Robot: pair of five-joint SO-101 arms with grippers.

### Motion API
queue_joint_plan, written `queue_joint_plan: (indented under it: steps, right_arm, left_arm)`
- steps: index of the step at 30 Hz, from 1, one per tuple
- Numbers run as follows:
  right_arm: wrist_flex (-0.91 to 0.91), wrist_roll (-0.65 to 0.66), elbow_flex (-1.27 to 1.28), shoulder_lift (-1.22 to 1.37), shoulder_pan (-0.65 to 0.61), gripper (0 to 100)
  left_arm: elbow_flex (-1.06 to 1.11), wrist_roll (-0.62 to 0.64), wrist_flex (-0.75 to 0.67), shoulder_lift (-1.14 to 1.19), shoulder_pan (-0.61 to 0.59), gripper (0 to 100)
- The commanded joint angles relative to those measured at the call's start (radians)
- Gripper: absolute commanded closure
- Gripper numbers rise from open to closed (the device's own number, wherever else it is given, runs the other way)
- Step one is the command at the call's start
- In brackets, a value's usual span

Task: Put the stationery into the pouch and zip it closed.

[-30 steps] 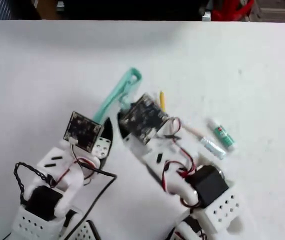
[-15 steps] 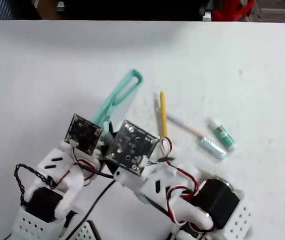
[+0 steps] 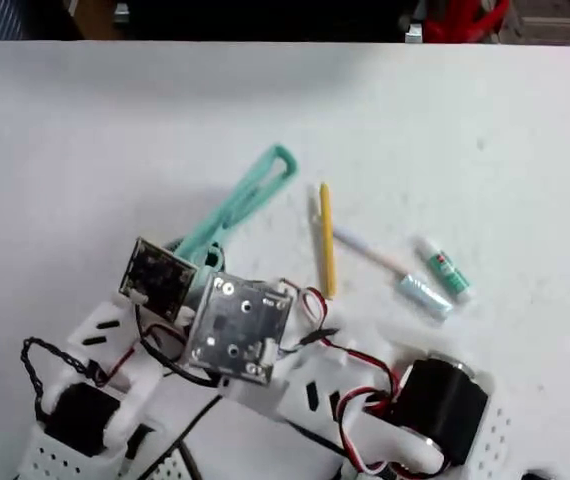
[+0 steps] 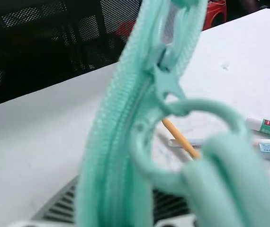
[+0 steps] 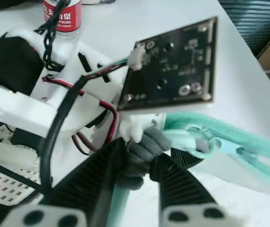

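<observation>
pouch (image 4: 116, 156) upright, close | zipper pull (image 4: 166, 85) visible | pencil (image 4: 180, 140) on table (image 4: 40, 137) behind

A robotics lab or workshop, by the look of it; two white plastic arms (image 3: 105, 330) sit on a plain white table (image 3: 485, 110) with bare circuit boards (image 5: 173, 66) and loose red and black wires (image 3: 350, 400); black mesh (image 4: 35, 19) stands beyond the far edge; a water bottle (image 5: 61, 16) stands near the arms.
</observation>
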Motion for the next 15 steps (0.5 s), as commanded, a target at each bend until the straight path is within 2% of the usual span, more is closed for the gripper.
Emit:
queue_joint_plan:
  steps: [1,6,9,12,15]
  right_arm:
    - [-0.001,0.077,-0.057,-0.005,-0.041,97.9]
    - [-0.012,0.098,-0.040,-0.005,0.268,97.9]
    - [-0.076,0.190,0.054,-0.015,0.423,97.9]
    - [-0.176,0.238,0.176,-0.015,0.521,97.9]
    - [-0.278,0.239,0.278,-0.015,0.561,97.9]
  left_arm:
    - [-0.002,-0.012,-0.023,0.007,0.002,98]
    - [-0.002,-0.012,-0.014,0.007,0.002,98]
    - [-0.008,-0.012,0.002,0.005,0.004,98]
    - [-0.008,-0.012,0.008,0.005,0.004,98]
    - [-0.011,-0.009,0.026,-0.012,0.005,98]
